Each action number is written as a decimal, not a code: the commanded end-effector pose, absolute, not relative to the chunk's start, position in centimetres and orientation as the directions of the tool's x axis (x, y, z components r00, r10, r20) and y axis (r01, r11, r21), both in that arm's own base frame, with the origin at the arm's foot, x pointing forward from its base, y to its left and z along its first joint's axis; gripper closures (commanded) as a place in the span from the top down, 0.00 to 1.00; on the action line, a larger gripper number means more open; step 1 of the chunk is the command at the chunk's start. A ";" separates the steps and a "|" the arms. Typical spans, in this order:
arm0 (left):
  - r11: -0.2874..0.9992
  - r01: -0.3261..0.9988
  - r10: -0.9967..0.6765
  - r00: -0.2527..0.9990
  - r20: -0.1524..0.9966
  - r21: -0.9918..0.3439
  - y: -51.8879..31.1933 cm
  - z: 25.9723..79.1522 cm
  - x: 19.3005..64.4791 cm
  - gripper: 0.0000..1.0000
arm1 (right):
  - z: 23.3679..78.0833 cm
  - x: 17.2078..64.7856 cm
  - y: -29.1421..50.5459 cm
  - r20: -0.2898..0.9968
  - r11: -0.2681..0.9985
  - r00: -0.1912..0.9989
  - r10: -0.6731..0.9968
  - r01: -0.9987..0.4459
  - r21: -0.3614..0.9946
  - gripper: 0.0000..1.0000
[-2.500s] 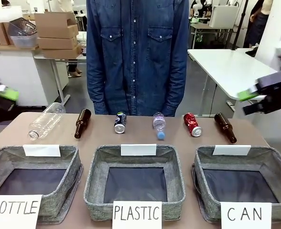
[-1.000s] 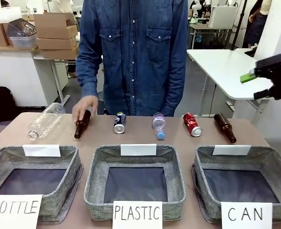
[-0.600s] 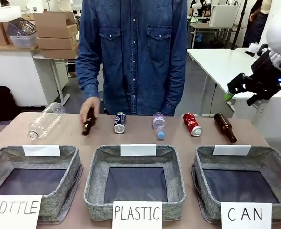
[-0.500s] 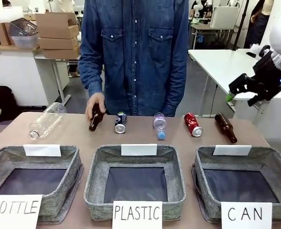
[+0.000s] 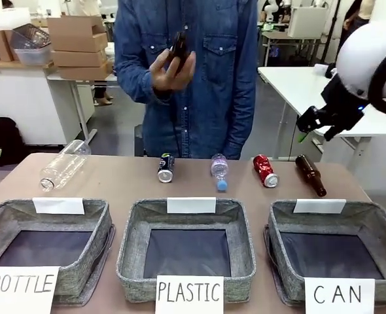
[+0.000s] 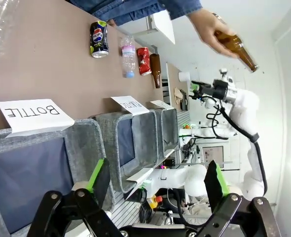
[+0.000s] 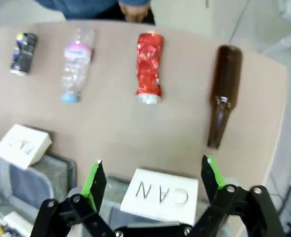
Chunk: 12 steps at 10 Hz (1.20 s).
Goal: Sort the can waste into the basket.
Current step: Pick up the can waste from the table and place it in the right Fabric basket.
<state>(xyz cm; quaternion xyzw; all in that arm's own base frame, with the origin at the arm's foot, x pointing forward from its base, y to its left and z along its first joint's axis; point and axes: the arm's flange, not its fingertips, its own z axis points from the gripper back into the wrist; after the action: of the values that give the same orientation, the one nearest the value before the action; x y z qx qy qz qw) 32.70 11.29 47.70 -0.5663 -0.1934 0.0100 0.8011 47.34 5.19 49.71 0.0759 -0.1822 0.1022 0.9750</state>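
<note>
R gripper (image 7: 153, 173) hangs open above table's (image 5: 114, 186) right end, angled down.

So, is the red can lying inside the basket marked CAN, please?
No, the red can lies on the table beyond the basket, beside a brown bottle.

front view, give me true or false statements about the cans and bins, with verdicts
1. The shiny red crushed can lies inside the grey fabric basket lettered CAN. False: it lies on the table, beyond that basket.
2. The person's hand holds a brown glass bottle up off the table. True.
3. The right gripper is shut on the dark blue-black crushed can. False: its jaws are open and empty; that can lies on the table.
4. The basket lettered CAN is empty. True.
</note>
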 end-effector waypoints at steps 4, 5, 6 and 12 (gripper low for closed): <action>0.353 0.229 0.224 0.921 0.319 -0.907 11.4 47.8 32.6 1.00 | 42.9 61.1 9.8 0.178 0.974 0.967 0.183 -0.202 0.098 1.00; 0.353 0.229 0.224 0.921 0.319 -0.907 11.4 47.8 32.6 1.00 | 40.9 62.5 10.5 0.117 0.977 0.979 0.170 -0.182 0.108 1.00; 0.353 0.229 0.224 0.921 0.319 -0.907 11.4 47.8 32.6 1.00 | 39.2 63.3 11.1 0.083 0.977 0.982 0.167 -0.176 0.121 1.00; 0.359 0.205 0.234 0.925 0.300 -0.911 11.3 47.7 32.7 1.00 | 32.2 66.4 13.2 -0.089 0.989 0.986 0.139 -0.133 0.065 1.00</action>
<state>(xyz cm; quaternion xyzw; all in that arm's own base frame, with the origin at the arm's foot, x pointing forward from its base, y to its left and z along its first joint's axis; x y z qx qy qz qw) 32.71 11.30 47.72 -0.5663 -0.1933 0.0093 0.8011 65.19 12.94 31.42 0.0458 0.0386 0.0794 0.9950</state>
